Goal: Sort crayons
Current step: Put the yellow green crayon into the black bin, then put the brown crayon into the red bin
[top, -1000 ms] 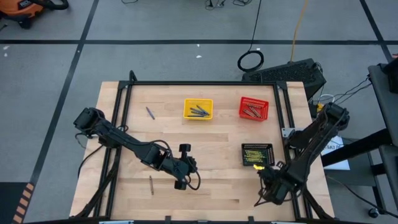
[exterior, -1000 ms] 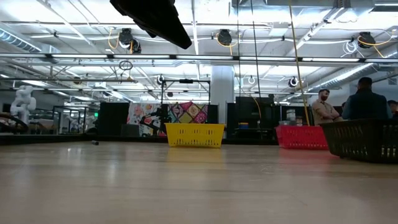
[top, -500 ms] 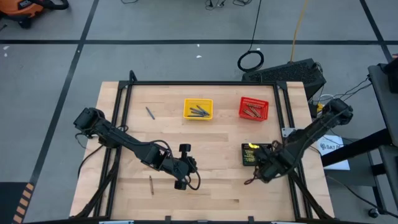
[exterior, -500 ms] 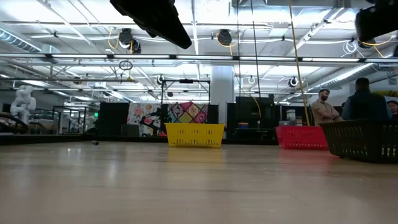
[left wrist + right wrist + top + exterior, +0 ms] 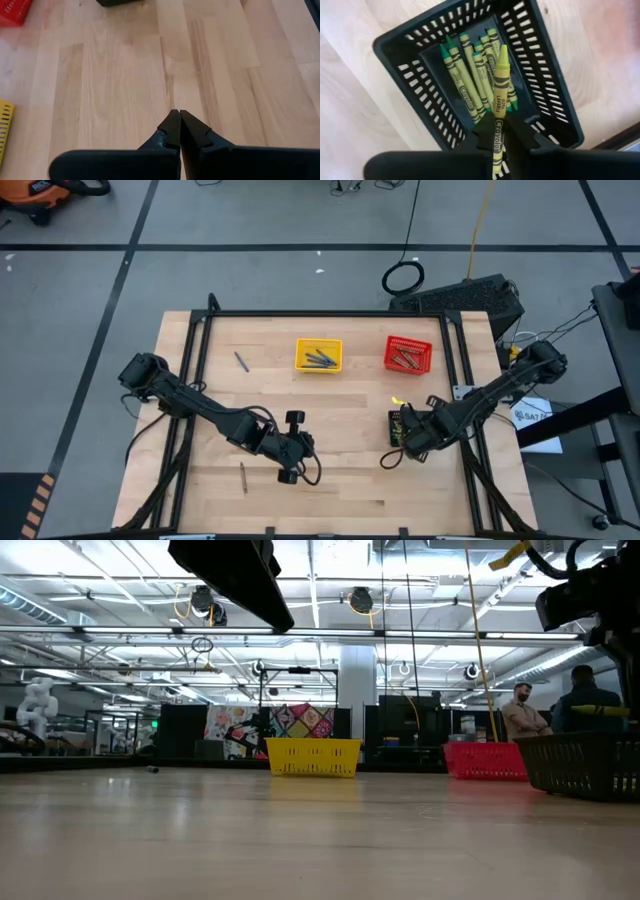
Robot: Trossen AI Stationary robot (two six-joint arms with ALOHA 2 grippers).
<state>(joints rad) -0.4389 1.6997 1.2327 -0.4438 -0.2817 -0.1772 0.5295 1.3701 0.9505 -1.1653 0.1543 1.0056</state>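
The right tool (image 5: 498,131) pinches a yellow-green crayon (image 5: 498,87) — tip pointing away from it — directly above the black basket (image 5: 415,85), where more green crayons (image 5: 465,80) lie. The left tool (image 5: 175,126), fingers pressed together, hovers over bare bench (image 5: 120,75).

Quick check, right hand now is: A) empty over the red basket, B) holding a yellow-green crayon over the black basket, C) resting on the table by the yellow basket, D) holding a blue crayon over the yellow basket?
B: the right wrist view shows the right hand pinching a yellow-green crayon directly above the black basket, which already holds similar crayons.
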